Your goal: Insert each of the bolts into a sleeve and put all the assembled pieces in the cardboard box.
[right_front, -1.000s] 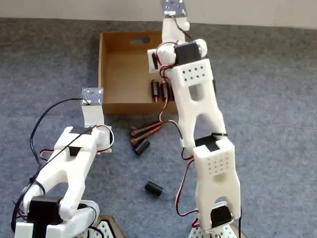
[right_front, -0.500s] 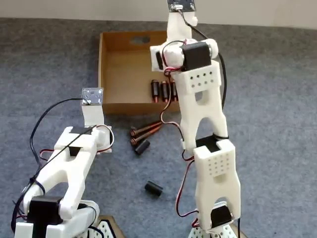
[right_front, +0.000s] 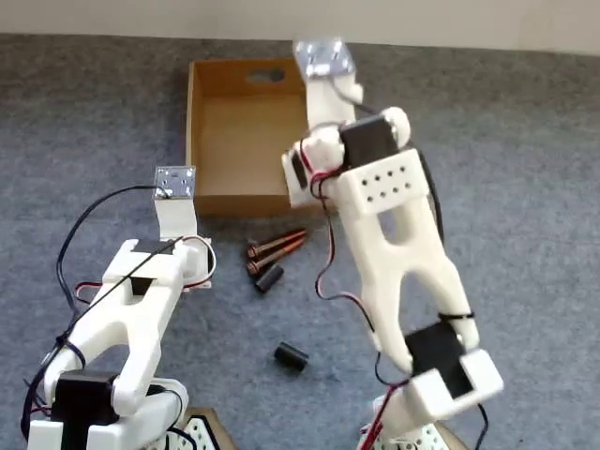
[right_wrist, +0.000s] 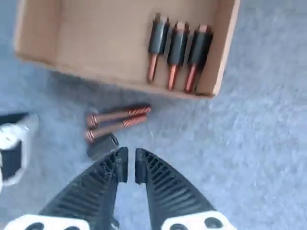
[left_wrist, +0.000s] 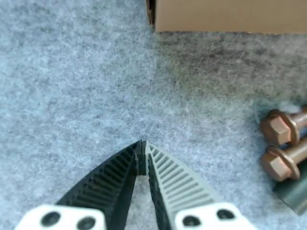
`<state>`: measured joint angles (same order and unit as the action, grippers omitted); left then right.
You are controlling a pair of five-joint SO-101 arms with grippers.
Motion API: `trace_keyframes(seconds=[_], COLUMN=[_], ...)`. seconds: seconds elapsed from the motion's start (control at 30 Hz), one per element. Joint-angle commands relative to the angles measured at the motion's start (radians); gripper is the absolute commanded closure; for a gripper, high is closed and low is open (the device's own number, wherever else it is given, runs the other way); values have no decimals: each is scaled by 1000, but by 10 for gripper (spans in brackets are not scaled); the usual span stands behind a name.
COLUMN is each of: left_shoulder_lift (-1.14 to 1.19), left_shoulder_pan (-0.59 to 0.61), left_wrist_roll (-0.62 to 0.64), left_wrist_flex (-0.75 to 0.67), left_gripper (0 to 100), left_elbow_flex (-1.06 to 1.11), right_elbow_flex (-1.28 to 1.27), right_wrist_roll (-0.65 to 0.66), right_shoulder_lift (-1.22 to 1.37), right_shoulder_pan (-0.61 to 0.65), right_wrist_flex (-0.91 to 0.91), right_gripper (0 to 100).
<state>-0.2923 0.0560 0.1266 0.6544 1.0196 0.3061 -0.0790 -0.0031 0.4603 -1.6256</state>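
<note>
We log the left claw [left_wrist: 142,155] pinched closed, two bolts [left_wrist: 277,128] beside it. The right claw [right_wrist: 130,165] stands barely parted, empty; a sleeve [right_wrist: 101,145] just ahead, cardboard box [right_wrist: 96,33] beyond.

There is one cardboard box [right_front: 193,141], and it holds three assembled pieces [right_wrist: 157,45] [right_wrist: 177,48] [right_wrist: 199,50], each a copper-coloured bolt in a black sleeve. On the grey carpet [right_front: 525,187] outside the box lie two loose bolts [right_front: 281,240] [right_front: 281,253] and two loose sleeves [right_front: 270,278] [right_front: 292,356]. Two white arms [right_front: 141,300] [right_front: 394,234] stand at the carpet.
</note>
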Motion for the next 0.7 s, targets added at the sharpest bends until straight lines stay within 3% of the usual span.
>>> trace_keyframes(seconds=[0.0,0.17,0.33,0.67], left_shoulder_lift=[2,2,2,2], left_shoulder_pan=[4,4,10,73], left_wrist_roll=[9,9,9,15], left_wrist_flex=[-15,-15,-15,-20], left_gripper=[979,979,979,983], left_elbow_flex=[-24,-24,-25,-30], right_elbow_flex=[-277,-654,-981,-1299], right_wrist_roll=[101,279,362,474], right_shoulder_lift=[-160,-377,-506,-533], right_shoulder_pan=[10,48,168,315], right_wrist_flex=[113,306,469,651], right_gripper=[967,956,846,851])
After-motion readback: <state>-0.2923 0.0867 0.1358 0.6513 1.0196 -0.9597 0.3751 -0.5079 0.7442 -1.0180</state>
